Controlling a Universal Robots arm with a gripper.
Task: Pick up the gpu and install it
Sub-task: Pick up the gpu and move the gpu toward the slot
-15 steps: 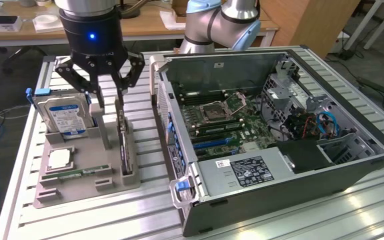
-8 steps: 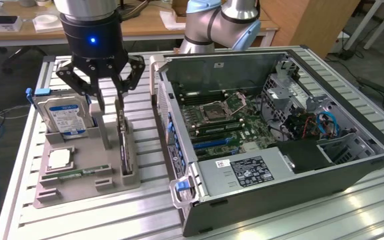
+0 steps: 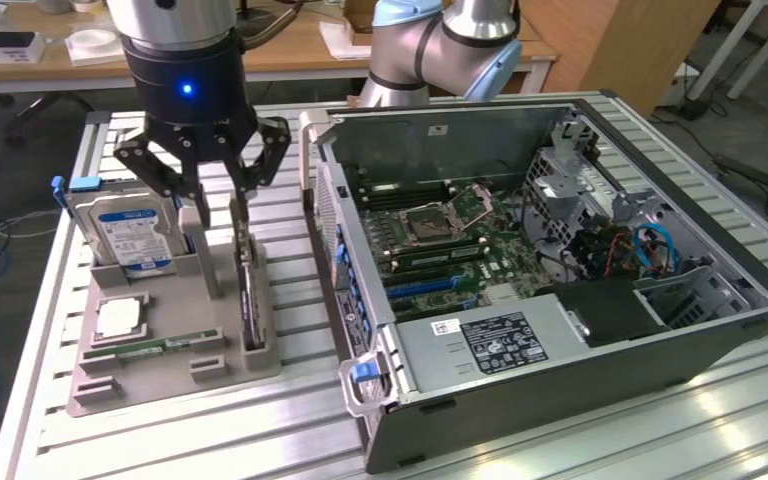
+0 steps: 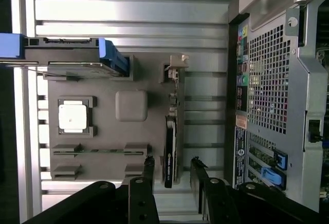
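1. Hovering with the gripper low over the gray tray, jaws about half open, pinching nothing.
2. Spotting the gpu standing on edge in the tray slot nearest the computer case, not yet lifted.
3. Sitting straight beneath the jaws, between the fingers, one to each flat face.
4. Running its long axis along the slot, square to the jaws' closing line.
5. Looking well lined up for a pinch across the thin card; contact with it impossible to tell.
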